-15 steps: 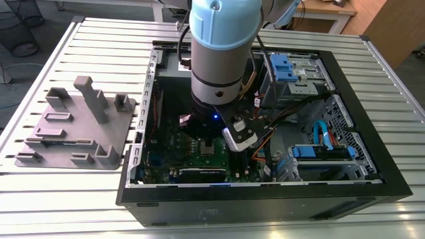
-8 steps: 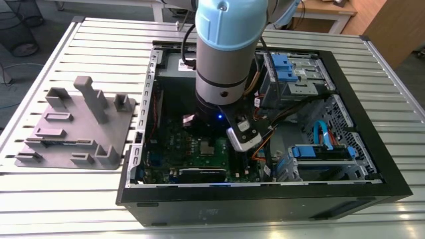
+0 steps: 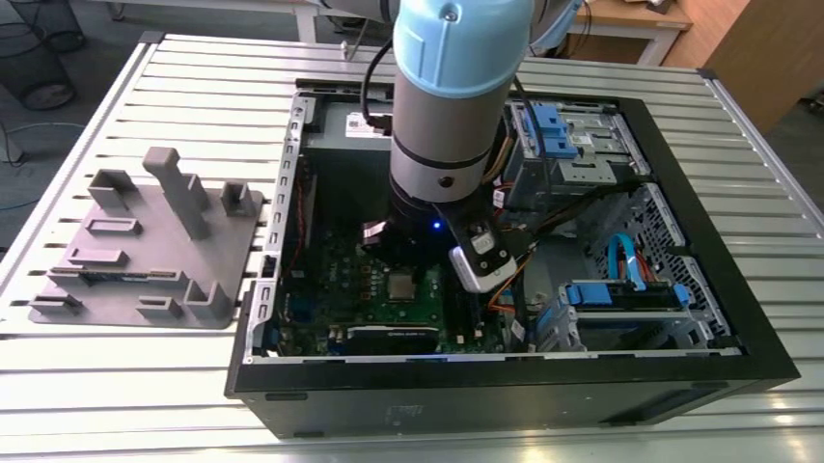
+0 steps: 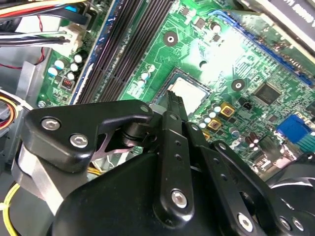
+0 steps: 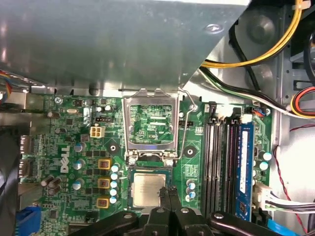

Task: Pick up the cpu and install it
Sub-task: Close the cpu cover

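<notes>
Basically cpu (image 5: 146, 190) lies seated on motherboard (image 5: 74, 147), hand (image 5: 170, 191) just at its edge, fingers pinched together, gripping nothing.

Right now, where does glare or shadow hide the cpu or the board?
Second wrist view: strong glare washes the motherboard beside the cpu. First wrist view: cpu evenly lit. Exterior view: the case interior is dark beneath the arm.

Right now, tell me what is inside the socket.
The cpu lies flat inside, with the frame open. The gripper covers part of one cpu edge; the contacts underneath are hidden.
</notes>
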You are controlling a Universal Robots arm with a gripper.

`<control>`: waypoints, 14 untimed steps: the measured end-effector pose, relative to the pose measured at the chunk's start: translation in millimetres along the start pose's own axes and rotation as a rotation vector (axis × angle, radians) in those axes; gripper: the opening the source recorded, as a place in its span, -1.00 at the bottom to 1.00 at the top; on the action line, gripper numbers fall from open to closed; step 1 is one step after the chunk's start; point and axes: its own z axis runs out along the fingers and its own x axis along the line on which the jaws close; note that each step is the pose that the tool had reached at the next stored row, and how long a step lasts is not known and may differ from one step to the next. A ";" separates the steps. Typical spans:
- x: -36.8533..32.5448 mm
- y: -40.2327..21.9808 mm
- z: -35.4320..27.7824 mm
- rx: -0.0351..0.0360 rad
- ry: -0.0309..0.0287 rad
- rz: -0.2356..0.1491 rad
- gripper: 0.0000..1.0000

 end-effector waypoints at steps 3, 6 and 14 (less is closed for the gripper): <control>-1.1 2.8 0.3 -0.0001 -0.0001 0.000 -0.79; -1.8 6.0 0.5 -0.0004 -0.0001 0.000 -0.79; -5.2 13.9 1.4 -0.0009 -0.0001 0.000 -0.79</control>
